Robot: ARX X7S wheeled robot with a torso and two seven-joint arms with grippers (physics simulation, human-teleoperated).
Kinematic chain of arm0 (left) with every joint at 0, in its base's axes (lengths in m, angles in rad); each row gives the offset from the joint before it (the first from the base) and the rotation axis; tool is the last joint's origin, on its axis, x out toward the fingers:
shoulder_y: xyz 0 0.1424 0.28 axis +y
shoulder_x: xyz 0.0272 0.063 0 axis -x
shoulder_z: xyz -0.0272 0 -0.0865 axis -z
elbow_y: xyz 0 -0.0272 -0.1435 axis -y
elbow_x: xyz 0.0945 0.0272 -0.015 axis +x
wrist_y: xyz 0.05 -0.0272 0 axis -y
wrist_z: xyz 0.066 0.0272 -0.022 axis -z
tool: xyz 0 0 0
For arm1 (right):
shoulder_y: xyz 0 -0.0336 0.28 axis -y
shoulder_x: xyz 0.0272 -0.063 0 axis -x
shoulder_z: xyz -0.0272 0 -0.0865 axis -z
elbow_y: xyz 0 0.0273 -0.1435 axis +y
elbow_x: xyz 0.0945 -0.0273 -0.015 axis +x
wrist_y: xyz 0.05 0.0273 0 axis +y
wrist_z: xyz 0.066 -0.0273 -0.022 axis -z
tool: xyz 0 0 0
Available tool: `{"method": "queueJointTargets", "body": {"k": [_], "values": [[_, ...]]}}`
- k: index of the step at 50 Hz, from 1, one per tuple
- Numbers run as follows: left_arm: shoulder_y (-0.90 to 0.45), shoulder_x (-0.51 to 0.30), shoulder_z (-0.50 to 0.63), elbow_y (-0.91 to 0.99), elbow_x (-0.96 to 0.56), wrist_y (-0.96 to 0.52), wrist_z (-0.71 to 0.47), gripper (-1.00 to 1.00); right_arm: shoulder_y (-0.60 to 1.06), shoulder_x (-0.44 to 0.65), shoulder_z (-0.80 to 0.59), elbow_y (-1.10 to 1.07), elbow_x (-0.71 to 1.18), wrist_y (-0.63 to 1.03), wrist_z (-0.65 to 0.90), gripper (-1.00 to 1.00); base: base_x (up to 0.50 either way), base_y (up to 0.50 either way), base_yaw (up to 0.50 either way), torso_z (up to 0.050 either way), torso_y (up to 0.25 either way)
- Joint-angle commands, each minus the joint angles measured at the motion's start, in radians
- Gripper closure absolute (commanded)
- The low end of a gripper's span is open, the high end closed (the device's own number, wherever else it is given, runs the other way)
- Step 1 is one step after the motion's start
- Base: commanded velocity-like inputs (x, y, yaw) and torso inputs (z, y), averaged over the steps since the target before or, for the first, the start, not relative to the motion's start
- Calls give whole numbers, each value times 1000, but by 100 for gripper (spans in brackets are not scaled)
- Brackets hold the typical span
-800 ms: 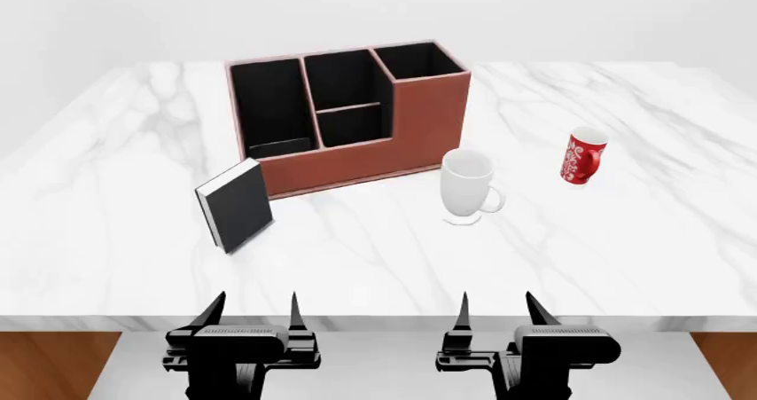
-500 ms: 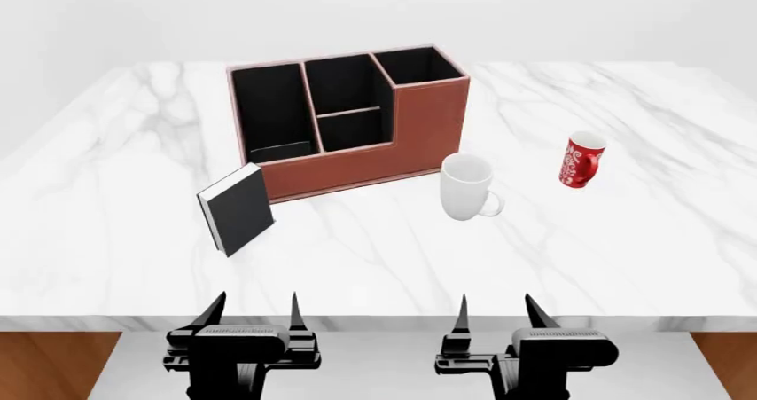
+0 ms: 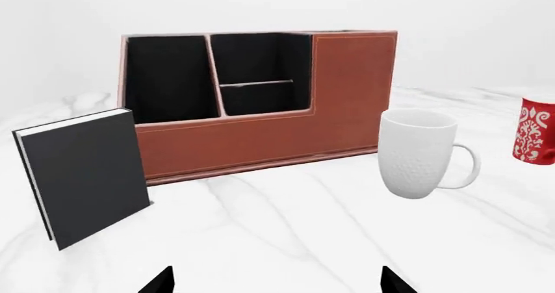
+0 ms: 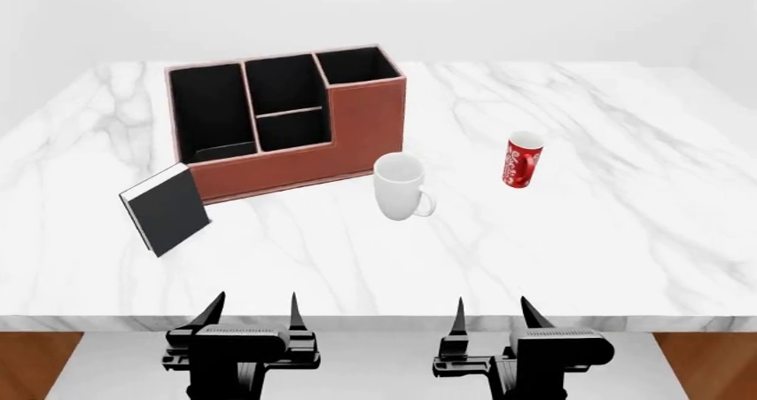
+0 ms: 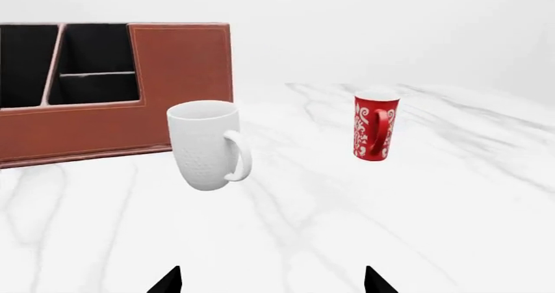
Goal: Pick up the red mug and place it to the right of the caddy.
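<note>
White marble tabletop (image 4: 615,258) fills the head view, and everything on it stands upright. Far left, a small black book (image 4: 166,208) stands on end with its white page edge showing, leaning close in at the caddy's front left corner; whether it touches the box, I cannot tell. Next along, the caddy (image 4: 355,129), a big reddish-brown organiser with black-lined compartments, its tall block on the right end. Just beside that right front corner stands a plain white mug (image 4: 400,185), handle pointing right and toward the robot, a narrow strip of marble between it and the box. Further right, well apart from the caddy and with the white mug between them, stands the red mug (image 4: 522,160), white scrollwork on its side, white inside showing at the rim.

The left wrist view has the book (image 3: 82,176), the caddy (image 3: 351,88) and the white mug (image 3: 416,151) in front, with the red mug (image 3: 534,130) cut off at the frame edge. The right wrist view shows the caddy (image 5: 178,65), the white mug (image 5: 206,143) and the red mug (image 5: 375,125) with its red handle facing the camera.

Down at the near edge of the tabletop, the left hand (image 4: 251,309) hovers below the rim, fingers spread wide, nothing between them. To its right, the right hand (image 4: 495,310) sits level with it, fingers likewise wide apart and empty, well short of the red mug.
</note>
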Motion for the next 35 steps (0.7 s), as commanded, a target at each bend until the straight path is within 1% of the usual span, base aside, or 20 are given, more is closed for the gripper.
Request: {"method": "queueJointTargets", "body": {"k": [1,18,20,22,25,26,27,28,29,30,32,34,35], "values": [[4,2,-5,16,8,-4,6,-100,3,-4,13,-17,11,19,-13,-100,0,-500,0,0,0],[-2,-17,16,24,-9,-12,-18,-100,7,15,-3,-24,32,26,7,-100,0,-500,0,0,0],[-4,-20,18,35,-15,-27,-19,-100,10,14,0,-32,34,42,23,-100,0,-213,0,0,0],[-22,-26,14,116,-36,-133,-25,-100,20,20,-5,-55,44,82,20,-100,0,0,0,0,0],[-69,-49,28,302,-44,-386,-39,-100,41,31,-12,-129,54,185,28,-100,0,0,0,0,0],[-133,-74,51,450,-43,-536,-40,-100,78,38,-10,-182,59,285,43,-100,0,0,0,0,0],[-186,-77,48,532,-65,-686,-37,-100,101,43,-5,-217,65,339,52,-100,0,0,0,0,0],[-271,-84,51,614,-84,-836,-34,-100,138,46,7,-262,85,432,62,-100,0,0,0,0,0],[-273,-84,50,619,-85,-870,-35,-100,139,47,7,-265,86,435,63,-100,0,0,0,0,0],[-374,-86,53,678,-110,-1016,-25,-100,162,55,8,-330,81,487,81,-100,0,0,0,0,0],[-461,-86,56,724,-124,-1131,-27,-100,177,64,7,-395,78,533,95,-100,0,0,0,0,0],[-514,-69,30,751,-147,-1204,-23,-100,187,68,9,-430,83,568,101,-100,0,0,0,0,0],[-563,-69,30,771,-151,-1256,-26,-100,202,70,20,-459,101,606,100,-100,0,0,0,0,0]]}}
